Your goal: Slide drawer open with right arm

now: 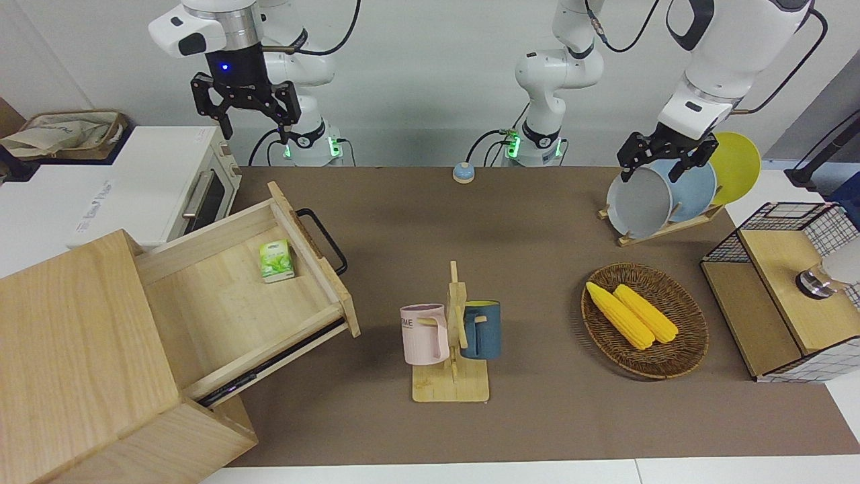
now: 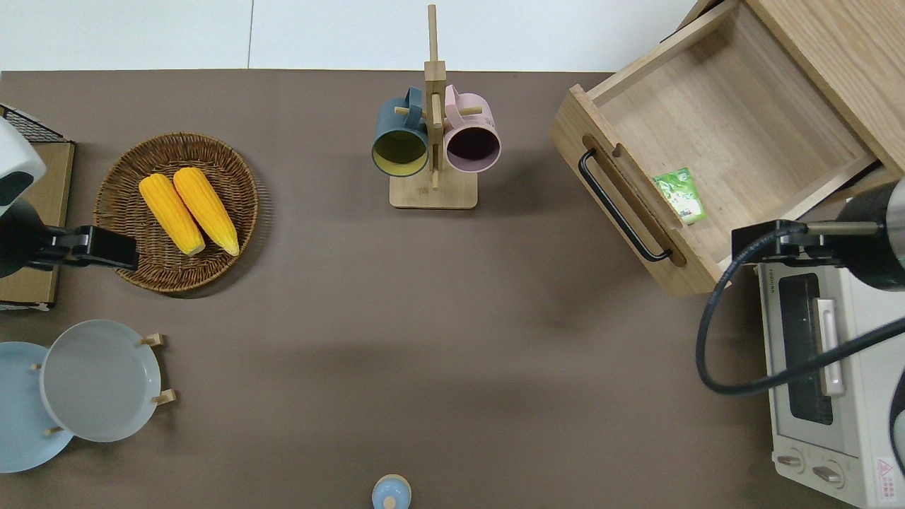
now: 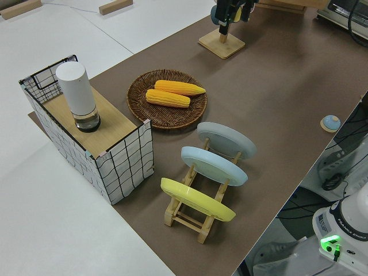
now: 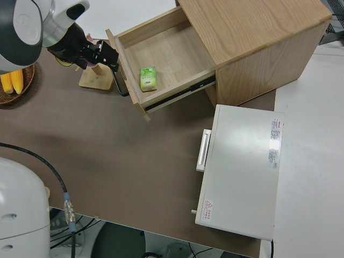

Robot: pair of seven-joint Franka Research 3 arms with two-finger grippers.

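The light-wood drawer (image 1: pixel 222 309) stands pulled far out of its large wooden box (image 1: pixel 74 349). Its black bar handle (image 1: pixel 324 238) is free; it also shows in the overhead view (image 2: pixel 622 205). A small green packet (image 1: pixel 275 260) lies inside the drawer. My right gripper (image 1: pixel 257 129), with the blue wrist light, is open and empty. It hangs high in the air, well clear of the handle. In the overhead view its black wrist (image 2: pixel 873 244) is over the toaster oven's end next to the drawer. My left arm is parked, its gripper (image 1: pixel 662 165) open.
A white toaster oven (image 1: pixel 168 181) stands beside the drawer, nearer to the robots. A mug rack (image 1: pixel 451 336) with two mugs stands mid-table. A basket of corn (image 1: pixel 645 319), a plate rack (image 1: pixel 672 191) and a wire-mesh box (image 1: pixel 786 289) are toward the left arm's end.
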